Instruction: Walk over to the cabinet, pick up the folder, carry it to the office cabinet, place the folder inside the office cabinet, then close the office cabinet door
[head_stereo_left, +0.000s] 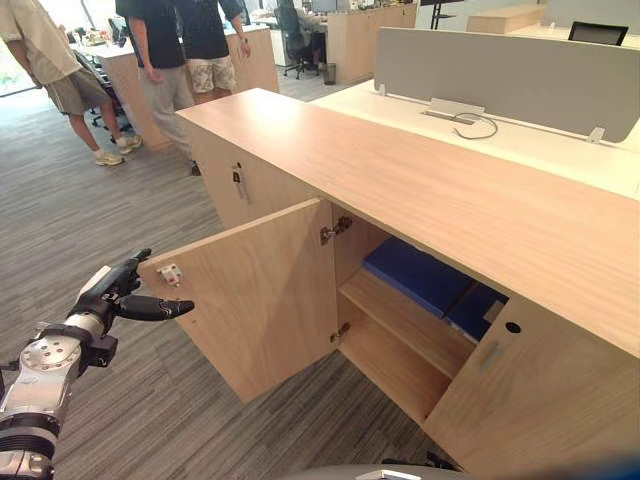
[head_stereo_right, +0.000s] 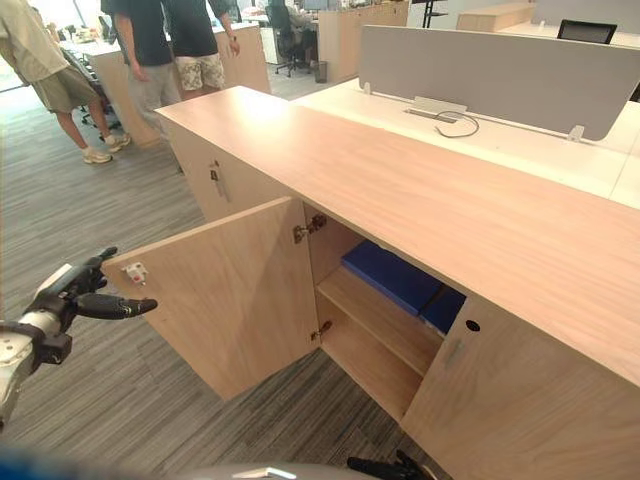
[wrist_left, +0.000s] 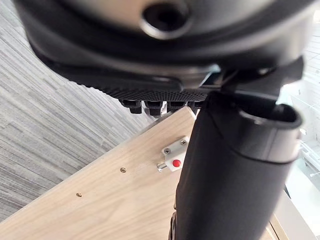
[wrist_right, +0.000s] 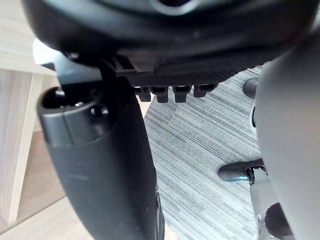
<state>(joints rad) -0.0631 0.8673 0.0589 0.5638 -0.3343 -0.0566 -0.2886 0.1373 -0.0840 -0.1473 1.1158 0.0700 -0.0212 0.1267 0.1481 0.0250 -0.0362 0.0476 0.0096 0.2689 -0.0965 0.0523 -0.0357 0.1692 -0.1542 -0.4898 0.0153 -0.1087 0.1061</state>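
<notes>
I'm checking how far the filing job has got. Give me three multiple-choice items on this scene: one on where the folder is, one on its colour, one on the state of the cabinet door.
1. Where does the folder lie?
A. on top of the cabinet
B. on the floor
C. on the upper shelf inside the office cabinet

2. What colour is the folder?
A. blue
B. red
C. yellow

3. How does the door beside the left hand stand?
A. shut
B. swung open
C. taken off its hinges

Answers:
1 C: it lies flat on the shelf, seen through the open side.
2 A: its cover shows blue.
3 B: the door stands out from the cabinet on its hinges, with the inside in view.
</notes>
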